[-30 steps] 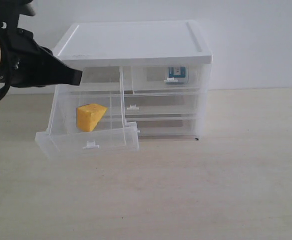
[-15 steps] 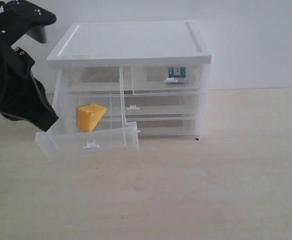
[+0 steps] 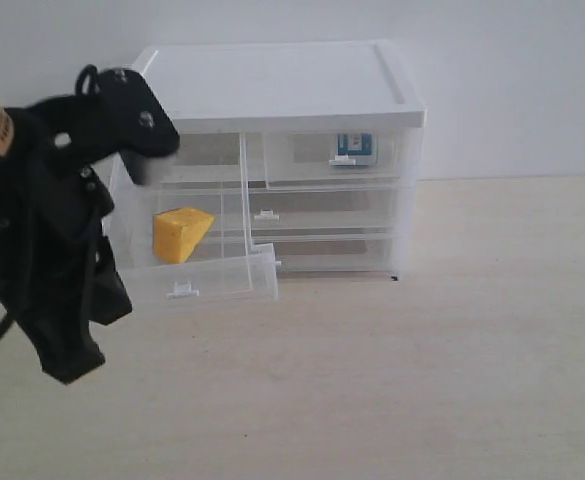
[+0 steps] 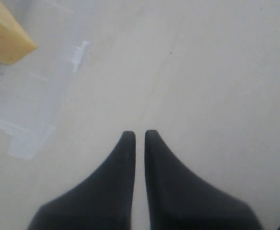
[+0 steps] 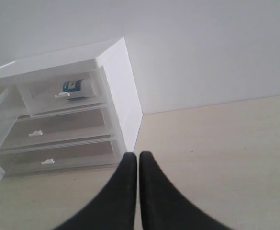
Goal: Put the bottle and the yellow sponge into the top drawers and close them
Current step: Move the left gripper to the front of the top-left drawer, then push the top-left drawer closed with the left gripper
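From the outside camera, our left arm (image 3: 42, 250) stands beside the cabinet (image 3: 272, 85). The left top drawer (image 3: 197, 282) is pulled out and tips down, because nothing holds up its front. The yellow sponge (image 3: 182, 234) lies inside it. The right top drawer (image 3: 307, 160) is pushed in, with the bottle (image 3: 353, 146) inside. We think only the open drawer is left to shut.

From the left wrist, our left hand (image 4: 140, 136) has its fingers pressed nearly together and holds nothing. It points at the desk (image 4: 216, 72). The drawer front and the sponge are ahead of the hand, off to one side, not touching it. We think closed fingers push well.

From the right wrist, our right hand (image 5: 138, 157) is pressed together too, and empty. It hangs well apart from the cabinet, out of the way.
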